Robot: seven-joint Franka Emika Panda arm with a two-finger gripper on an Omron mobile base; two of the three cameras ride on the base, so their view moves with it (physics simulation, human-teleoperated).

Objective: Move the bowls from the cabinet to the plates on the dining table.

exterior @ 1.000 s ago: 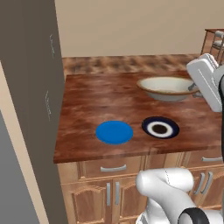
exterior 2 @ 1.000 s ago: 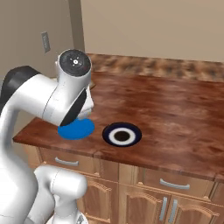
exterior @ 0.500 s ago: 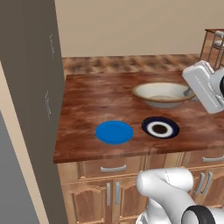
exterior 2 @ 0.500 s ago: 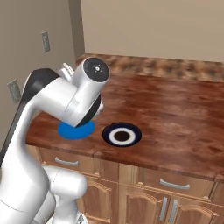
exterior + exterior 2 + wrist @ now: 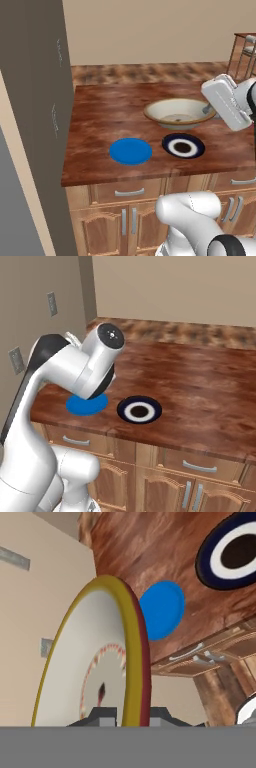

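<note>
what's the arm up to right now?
The arm is carrying the cream bowl over the dining table; the tool is shut on its rim. In the left base view the bowl hangs just beyond the ringed plate, apparently not yet set down. The blue plate sits bare to that plate's left. Neither plate has a bowl on it yet.

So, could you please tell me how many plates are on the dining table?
2: the blue plate near the dining table front edge, and the black-navy ringed plate just right of it, below the held bowl.
</note>
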